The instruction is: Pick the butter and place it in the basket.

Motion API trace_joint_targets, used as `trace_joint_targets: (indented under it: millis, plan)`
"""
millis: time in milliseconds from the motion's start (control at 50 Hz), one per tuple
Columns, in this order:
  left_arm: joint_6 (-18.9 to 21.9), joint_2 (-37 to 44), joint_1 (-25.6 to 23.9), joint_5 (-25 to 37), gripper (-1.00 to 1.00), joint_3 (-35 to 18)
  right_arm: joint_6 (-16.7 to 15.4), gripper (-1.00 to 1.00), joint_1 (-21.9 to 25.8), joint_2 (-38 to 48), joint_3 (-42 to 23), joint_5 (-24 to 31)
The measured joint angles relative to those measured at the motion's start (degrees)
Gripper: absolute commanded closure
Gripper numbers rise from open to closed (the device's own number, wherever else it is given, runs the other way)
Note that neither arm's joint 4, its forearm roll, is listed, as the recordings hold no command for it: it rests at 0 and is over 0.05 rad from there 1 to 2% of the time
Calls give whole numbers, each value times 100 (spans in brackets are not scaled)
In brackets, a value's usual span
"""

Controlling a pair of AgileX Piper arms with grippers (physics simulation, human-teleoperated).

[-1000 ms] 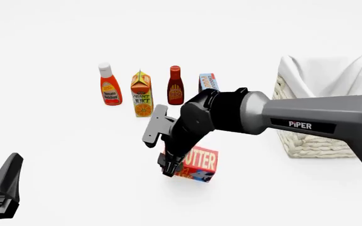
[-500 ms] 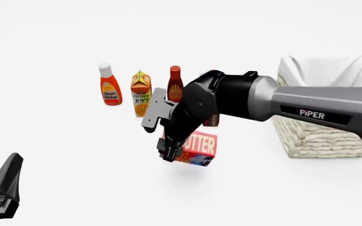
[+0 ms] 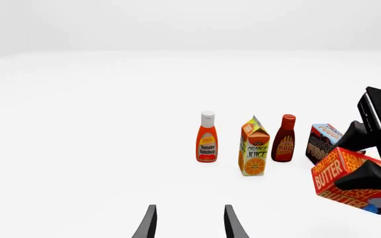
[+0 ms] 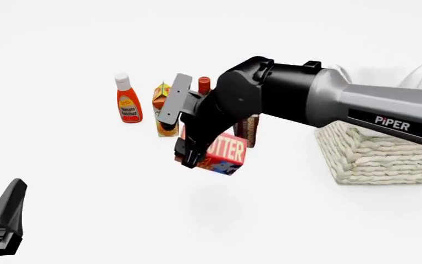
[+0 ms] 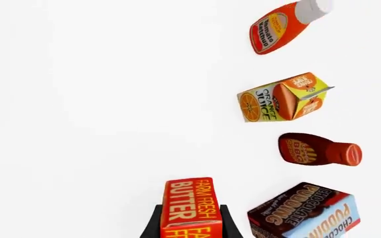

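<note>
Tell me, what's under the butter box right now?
Nothing but bare table. The right gripper holds the butter up in the air, with only its faint shadow on the white surface below. The box's underside itself is not visible.

One butter box (image 4: 224, 154), one ketchup bottle (image 4: 128, 99), one orange juice carton (image 3: 254, 152), one BBQ sauce bottle (image 3: 285, 138), one pudding box (image 5: 304, 211) (mostly hidden in the front view), apparently one basket (image 4: 376, 154), two claws (image 4: 190, 154) (image 3: 188, 224).
</note>
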Motion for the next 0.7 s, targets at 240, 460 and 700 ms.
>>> trace_joint_targets:
  millis: [240,460,700]
  plan:
    - [0,0,0,0,-100,0,121,100,47,-137,-276,-85]
    - [0,0,0,0,-100,0,248,100,106,-254,-376,-288]
    - [0,0,0,0,-100,0,350,100,109,-304,-611,-529]
